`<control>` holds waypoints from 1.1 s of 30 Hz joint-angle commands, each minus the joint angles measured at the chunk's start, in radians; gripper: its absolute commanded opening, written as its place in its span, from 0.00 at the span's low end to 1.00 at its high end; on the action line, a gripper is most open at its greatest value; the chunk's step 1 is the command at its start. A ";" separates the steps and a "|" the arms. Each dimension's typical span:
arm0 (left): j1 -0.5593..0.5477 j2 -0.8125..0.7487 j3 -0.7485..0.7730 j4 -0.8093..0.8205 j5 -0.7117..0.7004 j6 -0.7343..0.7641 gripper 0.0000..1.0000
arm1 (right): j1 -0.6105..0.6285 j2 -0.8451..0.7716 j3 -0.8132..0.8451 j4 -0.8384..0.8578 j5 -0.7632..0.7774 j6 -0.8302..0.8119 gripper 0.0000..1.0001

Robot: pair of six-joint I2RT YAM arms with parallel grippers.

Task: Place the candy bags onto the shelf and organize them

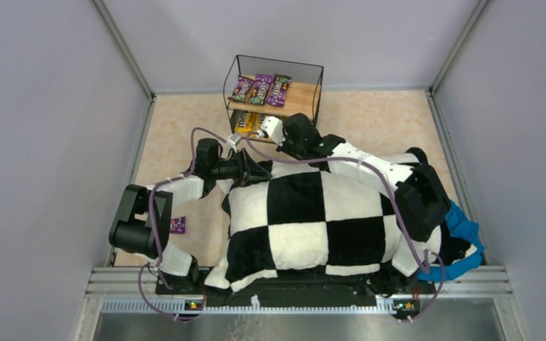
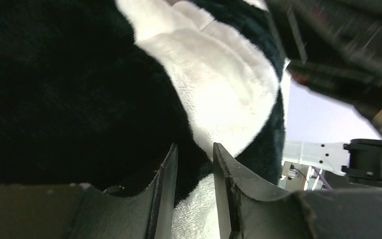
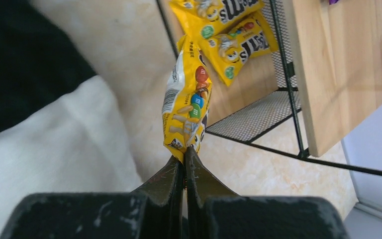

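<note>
Clamped tight, the right gripper [image 3: 184, 152] pinches a yellow candy bag [image 3: 189, 107] by its edge just before the shelf [image 3: 338, 74]'s lower tier, arm stretched over the cushion [image 3: 54, 149]; the left gripper [image 2: 195, 149]'s jaws, half-parted, straddle plush, grip unclear.

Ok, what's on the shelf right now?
Three dark bags lie side by side on the top board. Yellow bags lie below, partly covered by that board and the right arm.

Glossy candy bags [image 1: 261, 89], wood-and-wire shelf [image 1: 300, 103], plush cloth cushion [image 1: 306, 220].
</note>
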 commanded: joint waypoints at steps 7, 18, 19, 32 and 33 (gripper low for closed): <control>-0.050 0.116 -0.200 0.120 -0.050 0.029 0.37 | -0.014 0.234 0.188 0.122 0.366 -0.025 0.00; -0.052 0.150 -0.155 0.085 -0.039 0.067 0.36 | -0.014 0.290 0.207 0.184 0.421 -0.078 0.00; -0.052 0.148 -0.152 0.079 -0.039 0.070 0.36 | -0.015 0.279 0.188 0.196 0.418 -0.082 0.00; -0.052 0.117 -0.172 0.073 -0.034 0.077 0.36 | -0.078 0.433 0.191 0.462 0.459 -0.306 0.00; -0.052 0.114 -0.174 0.071 -0.038 0.079 0.36 | -0.082 0.445 0.207 0.459 0.458 -0.307 0.00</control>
